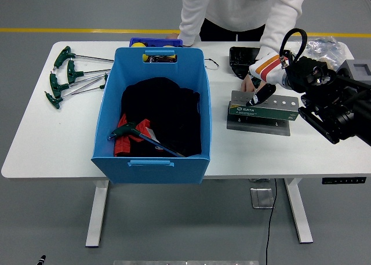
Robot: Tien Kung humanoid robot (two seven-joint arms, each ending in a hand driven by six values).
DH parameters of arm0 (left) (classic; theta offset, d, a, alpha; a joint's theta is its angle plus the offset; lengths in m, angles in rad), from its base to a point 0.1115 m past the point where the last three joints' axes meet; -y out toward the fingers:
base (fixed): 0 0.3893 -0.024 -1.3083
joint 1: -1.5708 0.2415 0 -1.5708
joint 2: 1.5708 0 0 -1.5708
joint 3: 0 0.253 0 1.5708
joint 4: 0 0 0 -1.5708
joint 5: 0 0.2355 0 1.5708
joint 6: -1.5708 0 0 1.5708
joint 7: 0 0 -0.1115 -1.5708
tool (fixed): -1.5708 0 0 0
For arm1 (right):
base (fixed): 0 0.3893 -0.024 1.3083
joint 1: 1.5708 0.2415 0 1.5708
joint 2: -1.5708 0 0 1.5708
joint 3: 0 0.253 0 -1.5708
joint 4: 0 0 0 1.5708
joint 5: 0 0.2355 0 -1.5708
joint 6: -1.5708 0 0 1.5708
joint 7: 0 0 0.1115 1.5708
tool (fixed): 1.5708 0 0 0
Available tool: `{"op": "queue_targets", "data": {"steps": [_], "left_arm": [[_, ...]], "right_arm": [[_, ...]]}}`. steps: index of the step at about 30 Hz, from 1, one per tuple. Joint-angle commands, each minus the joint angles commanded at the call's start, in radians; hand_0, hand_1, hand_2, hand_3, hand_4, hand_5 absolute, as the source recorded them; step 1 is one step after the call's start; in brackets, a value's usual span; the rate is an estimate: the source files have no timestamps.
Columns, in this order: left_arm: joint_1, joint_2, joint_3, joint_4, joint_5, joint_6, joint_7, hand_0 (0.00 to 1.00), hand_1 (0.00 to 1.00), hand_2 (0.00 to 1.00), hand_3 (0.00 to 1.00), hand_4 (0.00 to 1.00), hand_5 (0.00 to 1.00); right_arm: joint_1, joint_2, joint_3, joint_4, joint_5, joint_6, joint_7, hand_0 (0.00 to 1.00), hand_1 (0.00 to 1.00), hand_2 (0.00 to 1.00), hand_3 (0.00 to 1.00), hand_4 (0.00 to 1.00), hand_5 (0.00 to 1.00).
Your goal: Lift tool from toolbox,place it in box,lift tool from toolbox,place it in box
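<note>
Toolbox (264, 111) is your reference: a grey metal stand with a green labelled strip along its front, sitting on the white table (40, 143) just to the right of the blue box (153, 111). Your right hand (261, 94), in its white glove with red and orange stripes, is down at the toolbox's left end, fingers curled over the top edge; whether they actually pinch a tool you cannot tell from this view. The black right arm (330, 105) runs off from the toolbox to the right.

Left of the toolbox, inside the blue box, you see a black cloth (168, 111) and a green-handled T-wrench (136, 134) lying on something red near the box's front left corner. Far to the left of the toolbox, beyond the blue box, several more green-handled T-wrenches (66, 73) lie spread on the table.

Behind the toolbox sits a small black tray (240, 59), and a person in a white sleeve (278, 15) leans in there, one hand (250, 82) resting just behind the toolbox's left end, beside your hand
</note>
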Motion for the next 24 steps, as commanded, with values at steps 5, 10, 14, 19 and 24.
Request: {"op": "queue_targets", "data": {"steps": [5,10,14,19,24], "left_arm": [[0.001,0.0,-0.002,0.0,0.004,0.001,0.001,0.681,0.672,0.731,0.767,0.944,0.827],[0.004,0.0,-0.006,0.0,0.008,0.001,0.001,0.681,0.673,0.731,0.767,0.945,0.829],[0.007,0.0,-0.012,0.0,0.016,0.002,0.003,0.681,0.673,0.731,0.767,0.945,0.829],[0.008,0.001,-0.012,0.0,0.018,0.002,0.004,0.681,0.672,0.731,0.767,0.945,0.83],[0.008,0.002,-0.008,0.0,0.013,0.001,0.002,0.681,0.672,0.731,0.767,0.945,0.829]], "right_arm": [[-0.003,-0.001,-0.018,-0.005,-0.008,0.005,0.004,0.692,0.453,0.426,0.366,0.998,0.691],[-0.009,-0.003,-0.037,-0.004,-0.009,0.013,0.007,0.687,0.425,0.397,0.353,0.998,0.694],[-0.009,-0.003,-0.039,0.0,-0.019,0.0,0.01,0.687,0.425,0.397,0.353,0.998,0.694],[-0.007,-0.004,-0.036,0.007,-0.042,-0.029,0.01,0.589,0.309,0.309,0.295,0.998,0.7],[-0.006,-0.005,-0.038,0.007,-0.042,-0.053,0.005,0.42,0.18,0.206,0.208,0.998,0.698]]}}
